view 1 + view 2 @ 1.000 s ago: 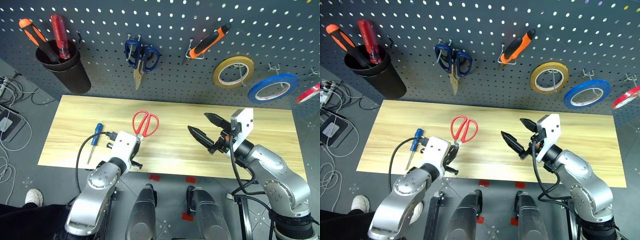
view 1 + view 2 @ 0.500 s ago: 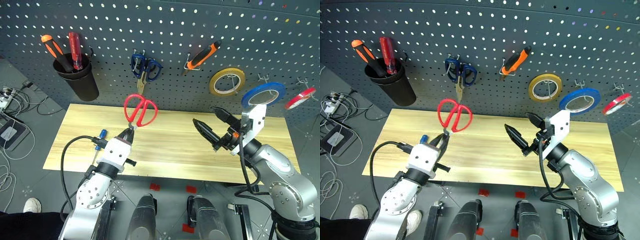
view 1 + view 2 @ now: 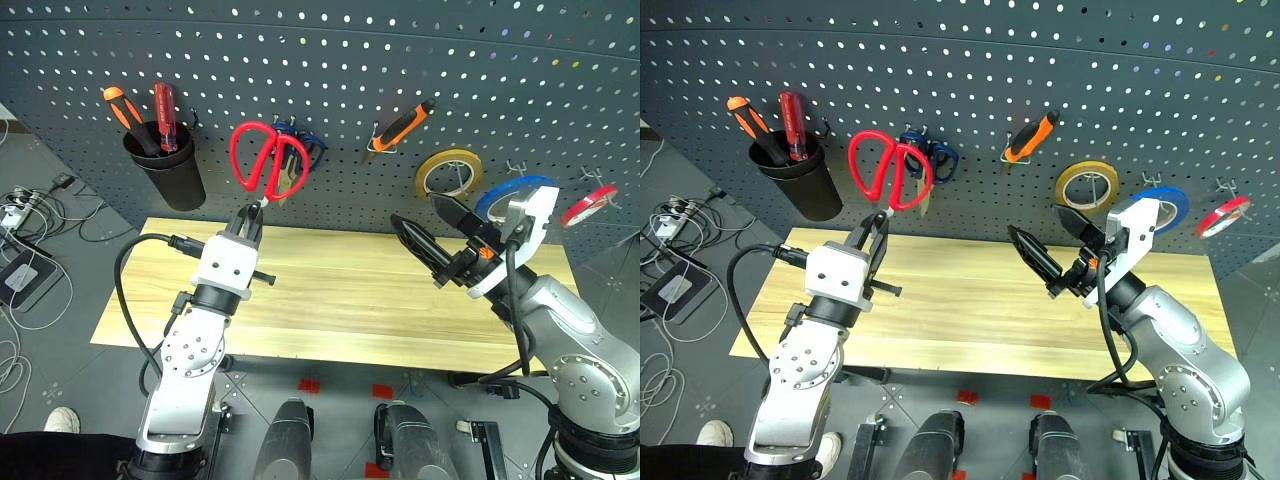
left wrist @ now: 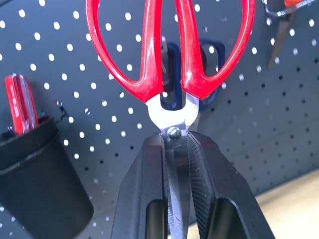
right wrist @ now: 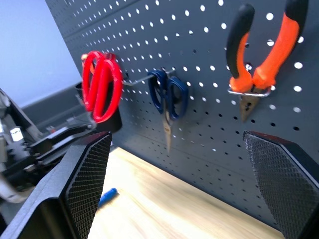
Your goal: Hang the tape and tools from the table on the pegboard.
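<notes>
Red-handled scissors (image 3: pixel 268 163) up at the pegboard (image 3: pixel 340 70), blades clamped in the closed left gripper (image 3: pixel 251 214), right gripper (image 3: pixel 432 226) spread wide, empty, above the table (image 3: pixel 330 300); left wrist view, handles straight beyond the fingertips; right wrist view, navy scissors hooked between the parted fingers, screwdriver (image 5: pixel 107 196) lying below.

Scissors (image 3: pixel 268 165) held up before the pegboard (image 3: pixel 330 70), right of the cup (image 3: pixel 165 170); table (image 3: pixel 330 300) below; pliers (image 3: pixel 400 125) further right.
</notes>
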